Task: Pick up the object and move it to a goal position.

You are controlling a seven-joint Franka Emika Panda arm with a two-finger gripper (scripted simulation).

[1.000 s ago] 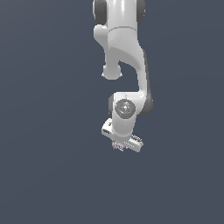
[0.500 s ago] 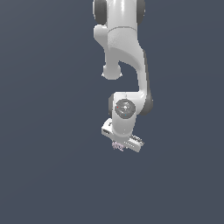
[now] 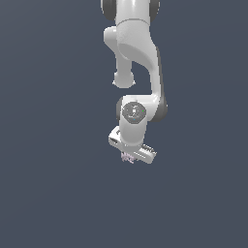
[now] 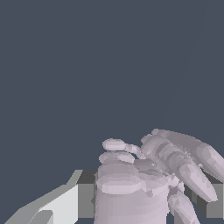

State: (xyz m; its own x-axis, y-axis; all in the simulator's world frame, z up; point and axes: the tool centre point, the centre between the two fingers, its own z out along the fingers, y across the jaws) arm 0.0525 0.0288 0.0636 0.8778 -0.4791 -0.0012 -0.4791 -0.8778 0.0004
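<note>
- The single white Panda arm [image 3: 138, 63] reaches down through the middle of the exterior view, its gripper [image 3: 129, 156] pointing downward and tilted toward the exterior view's right.
- One object shows: a tiny pale pink-lilac lumpy figurine [image 3: 127, 157] peeking out just beneath the white hand.
- In the wrist view the figurine [image 4: 144, 175] sits right against the camera, filling the space between two grey finger pads [image 4: 86, 200], one on each side.
- The jaws look set wide apart around the figurine, with a pad against each flank; this reads as a firm pinch made so the piece can be carried.
- Nothing else appears: only plain dark blue-grey ground [image 3: 48, 145], with no goal marker visible.
- Judging from this, the grasp step seems done and transport toward the goal remains.
</note>
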